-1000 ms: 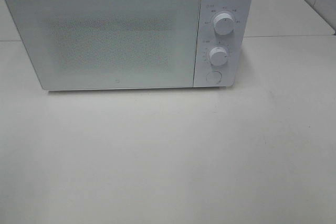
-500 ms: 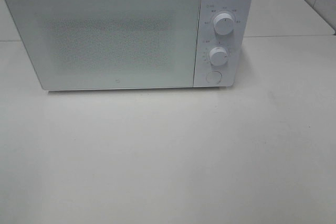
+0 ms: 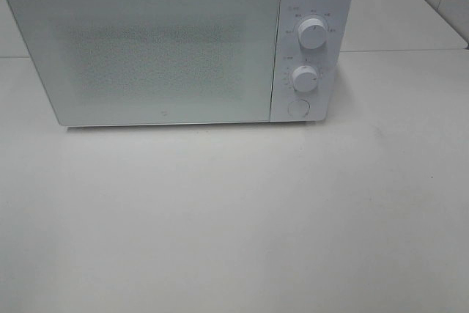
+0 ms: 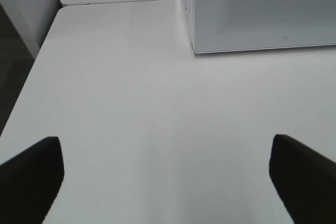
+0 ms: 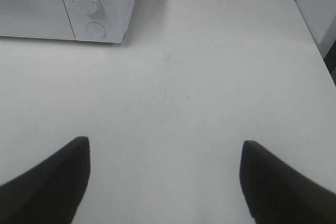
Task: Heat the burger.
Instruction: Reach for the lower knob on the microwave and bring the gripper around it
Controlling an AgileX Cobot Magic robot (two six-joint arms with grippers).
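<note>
The burger is out of view in every frame. A white microwave [image 3: 176, 42] stands at the back of the white table [image 3: 234, 218] with its door shut; its corner shows as microwave [image 4: 262, 9] and its knob side as microwave [image 5: 79, 3]. Neither arm appears in the exterior high view. My left gripper [image 4: 167, 174] hangs open over bare table, well short of the microwave's left front corner, nothing between its dark fingers [image 4: 31, 177]. Open and empty too, my right gripper [image 5: 164, 174] hovers over the table in front of and to the right of the control panel.
The control panel carries an upper knob [image 3: 313, 34], a lower knob [image 3: 305, 78] and a round button [image 3: 297, 108]. A seam to a second table [image 3: 396, 50] runs behind. The table's left edge [image 4: 31, 77] and right edge [image 5: 315, 40] drop off beside the grippers.
</note>
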